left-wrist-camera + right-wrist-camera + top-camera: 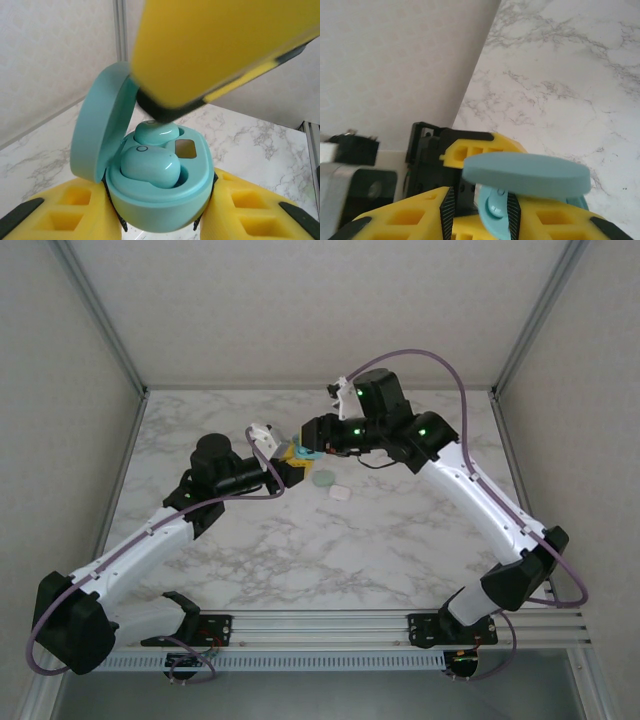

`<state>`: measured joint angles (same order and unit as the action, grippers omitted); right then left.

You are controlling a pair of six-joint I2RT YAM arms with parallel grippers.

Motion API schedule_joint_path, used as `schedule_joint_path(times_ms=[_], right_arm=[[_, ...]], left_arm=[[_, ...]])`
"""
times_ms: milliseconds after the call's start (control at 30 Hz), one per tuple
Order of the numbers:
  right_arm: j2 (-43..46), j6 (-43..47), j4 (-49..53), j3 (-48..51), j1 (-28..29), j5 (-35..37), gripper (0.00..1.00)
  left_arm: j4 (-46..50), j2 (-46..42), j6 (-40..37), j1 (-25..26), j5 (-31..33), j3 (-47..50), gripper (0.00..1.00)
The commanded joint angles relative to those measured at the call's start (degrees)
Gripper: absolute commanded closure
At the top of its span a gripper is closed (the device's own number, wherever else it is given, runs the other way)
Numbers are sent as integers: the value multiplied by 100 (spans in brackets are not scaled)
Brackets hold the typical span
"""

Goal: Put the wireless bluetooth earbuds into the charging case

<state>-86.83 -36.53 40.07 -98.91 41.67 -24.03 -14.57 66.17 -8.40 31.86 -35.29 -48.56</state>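
Teal rounded case [161,209] holds 2 glossy pebble-shaped earbuds [150,167].

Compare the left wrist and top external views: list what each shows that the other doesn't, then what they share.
Left wrist adds: two teal earbuds, near and far, inside the open teal charging case, lid hinged up on the left. Top external adds: the left arm, the right arm, and two pebble-shaped pieces, pale green and white, on the marble table. Shared: the case clamped in the left jaws, a yellow right finger at it.
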Motion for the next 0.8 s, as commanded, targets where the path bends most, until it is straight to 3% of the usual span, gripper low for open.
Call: schedule_joint_path(times_ms=[0,133,200,467,667,767], right_arm=[[632,231,-81,18,-17,234,62],[788,157,131,49,-177,948,61],[676,20,85,-5,-295,962,60],[-434,-17,521,-988,-449,464,53],[-555,135,638,-865,-469,-491,49],[-165,-28,235,-238,-533,-728,44]], left_arm=[[-143,-109,-36,58,66,-181,71],[-144,-126,-74,58,-79,-184,71],[-125,-115,-114,66,-172,-222,71],[-64,-210,-211,136,-315,-324,71],[-253,-203,-9,137,-137,-354,71],[-275,-157,82,137,-140,-417,71]])
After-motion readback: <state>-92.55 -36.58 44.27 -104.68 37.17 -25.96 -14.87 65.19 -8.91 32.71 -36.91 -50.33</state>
